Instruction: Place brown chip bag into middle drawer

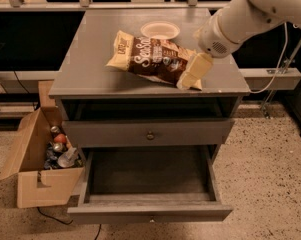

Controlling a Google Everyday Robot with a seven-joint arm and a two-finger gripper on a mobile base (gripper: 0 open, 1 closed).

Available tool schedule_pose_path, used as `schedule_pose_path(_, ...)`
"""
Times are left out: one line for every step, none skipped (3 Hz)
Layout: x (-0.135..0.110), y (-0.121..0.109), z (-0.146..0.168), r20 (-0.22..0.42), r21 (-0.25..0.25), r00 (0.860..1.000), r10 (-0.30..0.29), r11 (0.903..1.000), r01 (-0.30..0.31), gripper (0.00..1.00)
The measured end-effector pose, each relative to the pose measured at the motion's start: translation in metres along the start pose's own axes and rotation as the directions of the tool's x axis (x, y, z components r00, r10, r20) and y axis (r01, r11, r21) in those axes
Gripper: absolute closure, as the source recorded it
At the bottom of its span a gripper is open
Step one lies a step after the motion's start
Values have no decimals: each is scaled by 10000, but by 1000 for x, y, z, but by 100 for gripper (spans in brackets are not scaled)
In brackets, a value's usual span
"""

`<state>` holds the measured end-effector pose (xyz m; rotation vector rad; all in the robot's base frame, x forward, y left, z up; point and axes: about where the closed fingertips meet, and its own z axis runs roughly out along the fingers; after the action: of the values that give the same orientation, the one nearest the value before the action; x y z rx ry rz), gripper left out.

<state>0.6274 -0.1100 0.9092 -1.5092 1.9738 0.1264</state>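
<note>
The brown chip bag point(152, 58) lies on top of the grey cabinet point(85, 74), dark brown in the middle with cream-yellow ends. My gripper point(192, 74) hangs from the white arm at the upper right and sits over the bag's right end, at or just above it. The middle drawer point(147, 184) is the cabinet's lowest drawer; it is pulled out and nothing lies in it. The knobbed drawer front point(150, 133) above it is closed.
A small round cream bowl point(160, 30) stands behind the bag on the cabinet top. An open cardboard box point(42, 161) with cans and bottles stands on the floor left of the drawer. A cable and a metal rail run at the right.
</note>
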Motion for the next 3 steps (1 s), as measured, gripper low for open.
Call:
schedule_pose_path(-2, -15, 23, -15, 187, 9998, 213, 9996, -213, 0)
schedule_pose_path(-4, -28, 43, 61, 315, 9990, 453, 9985, -455, 0)
schedule_pose_path(-8, -40, 65, 215, 308, 9972, 713, 9969, -719, 0)
